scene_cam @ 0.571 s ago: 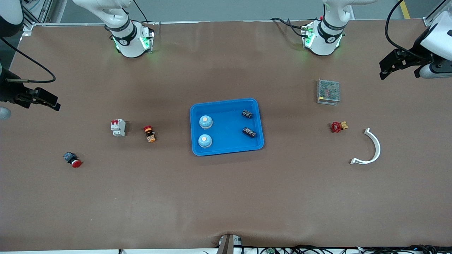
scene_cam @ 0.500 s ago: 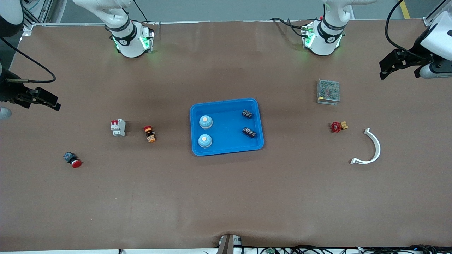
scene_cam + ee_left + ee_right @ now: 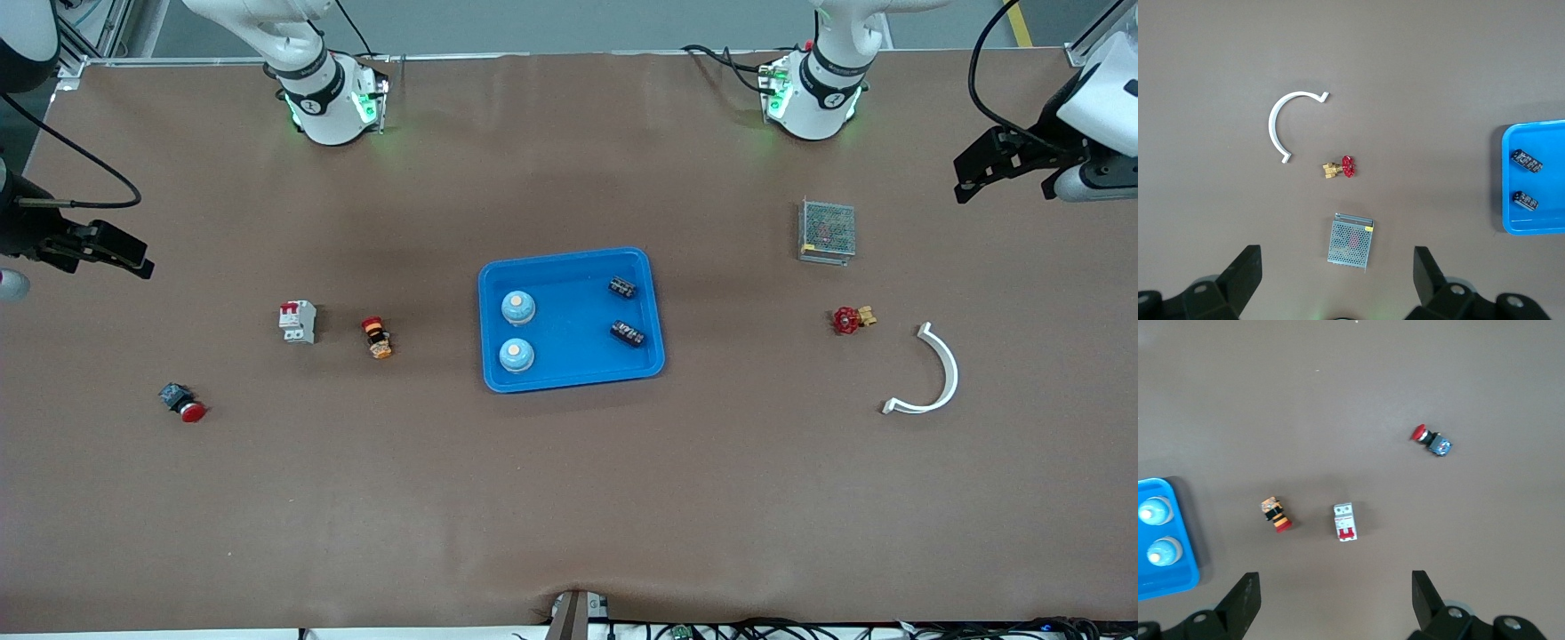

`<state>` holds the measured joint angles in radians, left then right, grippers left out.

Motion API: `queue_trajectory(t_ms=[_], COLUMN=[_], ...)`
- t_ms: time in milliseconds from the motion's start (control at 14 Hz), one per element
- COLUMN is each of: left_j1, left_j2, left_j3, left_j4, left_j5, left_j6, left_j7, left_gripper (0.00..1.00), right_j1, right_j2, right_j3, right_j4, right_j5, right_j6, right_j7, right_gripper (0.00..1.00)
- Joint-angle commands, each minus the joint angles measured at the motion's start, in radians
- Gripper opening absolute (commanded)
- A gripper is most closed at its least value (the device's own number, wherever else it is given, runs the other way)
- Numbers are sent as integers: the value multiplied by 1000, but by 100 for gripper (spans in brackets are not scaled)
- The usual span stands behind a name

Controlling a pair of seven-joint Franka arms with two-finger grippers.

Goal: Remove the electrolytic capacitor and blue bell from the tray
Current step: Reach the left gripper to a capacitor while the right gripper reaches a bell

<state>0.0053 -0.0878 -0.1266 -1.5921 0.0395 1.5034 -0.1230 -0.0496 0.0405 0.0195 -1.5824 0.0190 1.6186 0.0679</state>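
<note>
Left wrist view shows the left gripper [image 3: 1335, 280] with its two black fingers [image 3: 1245, 273] spread wide and nothing between them; it hangs over the table's end by the left arm, above the small metal mesh box [image 3: 1351, 241]. Right wrist view shows the right gripper [image 3: 1331, 600] likewise released and empty, over the other end of the table, above the white circuit breaker with red lever [image 3: 1345, 521]. Both arms wait, apparently parked high and wide so that each wrist camera surveys its own half of the workspace.

Nothing has been removed yet. The shallow bright-blue rectangular plastic tray [image 3: 569, 380] sits mid-table between the two arms. In it lie two black cylindrical electrolytic capacitors [image 3: 628, 333], [image 3: 622, 286] toward the left arm's end, and two pale-blue domed bells [image 3: 516, 355], [image 3: 517, 308] toward the right arm's end, all apart from one another. This layout suggests assigning capacitors to the left arm and bells to the right.

Outside the tray, near the mesh box, lie a red-handled brass valve [image 3: 852, 318] and a white curved plastic bracket [image 3: 933, 373]. Near the breaker lie an orange-and-black pushbutton [image 3: 377, 338] and a red mushroom-head switch [image 3: 182, 403].
</note>
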Motion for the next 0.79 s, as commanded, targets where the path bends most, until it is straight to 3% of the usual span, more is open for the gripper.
queue_trajectory(t_ms=[0, 286, 500, 714], left_j1=[-2, -2, -1, -2], left_j2=[33, 77, 82, 95], left_j3=[-21, -112, -165, -234], left_j4=[18, -67, -199, -314], left_j5=[2, 0, 0, 2], left_j6=[-17, 7, 173, 320], left_j7=[-17, -183, -331, -516], left_gripper=[100, 100, 100, 100], right_j1=[-3, 5, 66, 164], right_j2=[7, 44, 36, 73], right_j3=[0, 2, 4, 4], right_j4=[7, -40, -177, -192], right_j5=[38, 39, 91, 91], right_j6=[1, 47, 208, 240], right_j7=[13, 32, 181, 344], right_gripper=[100, 100, 100, 100])
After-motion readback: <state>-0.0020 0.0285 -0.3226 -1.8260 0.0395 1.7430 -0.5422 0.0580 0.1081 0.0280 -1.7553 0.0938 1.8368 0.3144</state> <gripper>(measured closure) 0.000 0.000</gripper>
